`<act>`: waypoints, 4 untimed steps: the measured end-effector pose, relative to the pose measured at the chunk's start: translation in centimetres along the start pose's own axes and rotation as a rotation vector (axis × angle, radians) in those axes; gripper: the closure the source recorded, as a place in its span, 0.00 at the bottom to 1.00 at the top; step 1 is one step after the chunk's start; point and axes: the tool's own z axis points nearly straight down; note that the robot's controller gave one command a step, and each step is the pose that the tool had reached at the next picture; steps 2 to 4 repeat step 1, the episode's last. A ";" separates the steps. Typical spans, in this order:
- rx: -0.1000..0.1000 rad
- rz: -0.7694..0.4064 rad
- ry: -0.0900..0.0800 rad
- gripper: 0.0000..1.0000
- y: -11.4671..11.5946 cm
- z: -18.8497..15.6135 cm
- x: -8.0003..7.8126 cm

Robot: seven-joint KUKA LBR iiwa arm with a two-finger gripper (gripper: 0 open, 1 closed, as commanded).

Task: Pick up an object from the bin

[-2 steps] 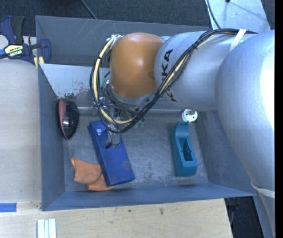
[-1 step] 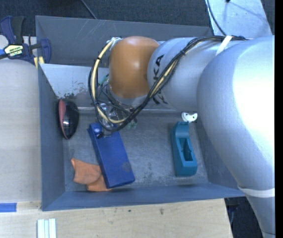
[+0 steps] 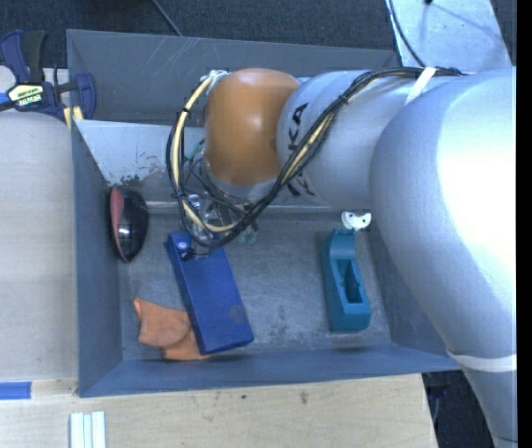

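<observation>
Blue flat box (image 3: 212, 299), the obj nearest the gripper (image 3: 204, 222), lies flat on the floor of the grey bin (image 3: 94, 278), left of the middle and slightly slanted, w/ its far end pointing up-left and its near end close to the front wall. We see the gripper end of the arm right above the box's far end. It is buried under the arm's orange cover (image 3: 247, 124) and a tangle of black and yellow cables (image 3: 191, 171), so we can't tell whether it is open, closed or touching the box.

Rel. to the box:
- an orange cloth (image 3: 163, 325) sits at its near-left corner, partly tucked under it
- a dark oval thing w/ a red side (image 3: 128, 222) lies to its upper left, apart from it, near the bin's left wall
- a teal plastic block w/ a slot (image 3: 345, 286) stands well to its right
- a small white bit (image 3: 357, 219) sits just beyond the block's far end
</observation>
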 end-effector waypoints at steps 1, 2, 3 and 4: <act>0.001 0.020 0.003 1.00 -2.2 -15.0 2.1; 0.001 0.020 0.003 1.00 -2.2 -15.0 2.1; 0.001 0.020 0.003 1.00 -2.2 -15.0 2.1; 0.001 0.020 0.003 1.00 -2.2 -15.0 2.1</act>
